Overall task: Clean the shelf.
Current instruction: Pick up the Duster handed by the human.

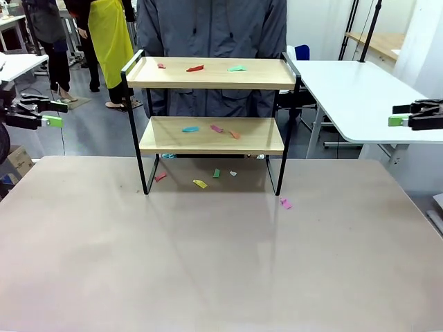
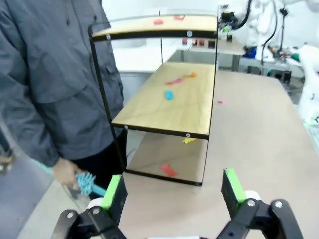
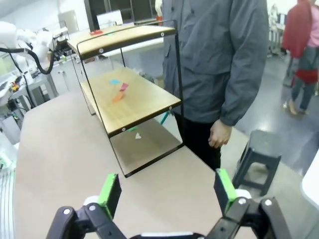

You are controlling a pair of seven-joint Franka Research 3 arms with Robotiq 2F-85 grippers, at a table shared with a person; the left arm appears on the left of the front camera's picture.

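A two-tier shelf (image 1: pixel 211 72) stands at the 12 o'clock edge of the counter (image 1: pixel 208 270), with a person in a grey jacket (image 1: pixel 208 28) directly behind it. In the front view, coloured paper scraps lie on both boards: a red scrap (image 1: pixel 195 68) on the top one and a blue scrap (image 1: pixel 190 128) on the lower. More are scattered on the counter under the frame, and a pink scrap (image 1: pixel 285 203) lies apart at the shelf's 5 o'clock. The robot's left hand (image 1: pixel 59 113) hangs at 9 o'clock and its right hand (image 1: pixel 396 115) at 3 o'clock. Both are held level with the lower board, fingers pointing inward, well apart from the shelf.

The left wrist view looks along the shelf (image 2: pixel 169 112) from one end and adds what the front view lacks: a teal brush (image 2: pixel 87 183) gripped in the person's own hand (image 2: pixel 65 173), low beside the shelf at 8 o'clock. The left hand (image 2: pixel 172 193) has its green pads spread wide with nothing between them.

The right wrist view takes the shelf (image 3: pixel 134 102) from the opposite end. It shows the person's other hand (image 3: pixel 219 135) hanging loose beside the jacket, with a black stool (image 3: pixel 261 149) at 4 o'clock. The right hand (image 3: pixel 167 190) is likewise spread wide and holds nothing.
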